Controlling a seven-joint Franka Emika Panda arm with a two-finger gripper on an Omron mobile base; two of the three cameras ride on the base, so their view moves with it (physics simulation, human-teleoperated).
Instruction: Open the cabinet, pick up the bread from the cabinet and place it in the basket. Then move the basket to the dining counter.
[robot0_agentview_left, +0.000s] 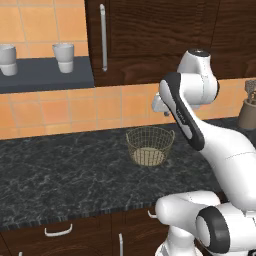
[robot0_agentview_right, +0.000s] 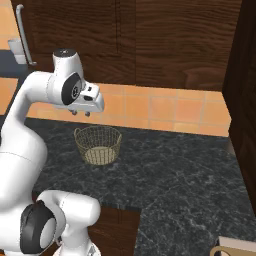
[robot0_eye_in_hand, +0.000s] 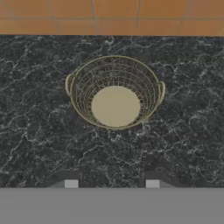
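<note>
Black speckled worktop (robot0_agentview_left: 60, 175) under orange tile backsplash (robot0_agentview_left: 75, 107) carries the basket (robot0_agentview_left: 149, 145) out in the open with nothing blocking it, only its flat beige base showing inside, while the cabinet (robot0_agentview_left: 150, 35) above has its door shut, silver handle (robot0_agentview_left: 103, 37) upright, so the bread can't be seen. My gripper (robot0_agentview_right: 81, 113) hangs above the basket, apart from it, fingers (robot0_eye_in_hand: 71, 183) parted and grasping nothing. Left base view adds two white cups (robot0_agentview_left: 63, 56) on a dark shelf (robot0_agentview_left: 45, 75) far left and a utensil holder (robot0_agentview_left: 247, 112) far right; right base view adds a tall dark panel (robot0_agentview_right: 245, 100) at right.
</note>
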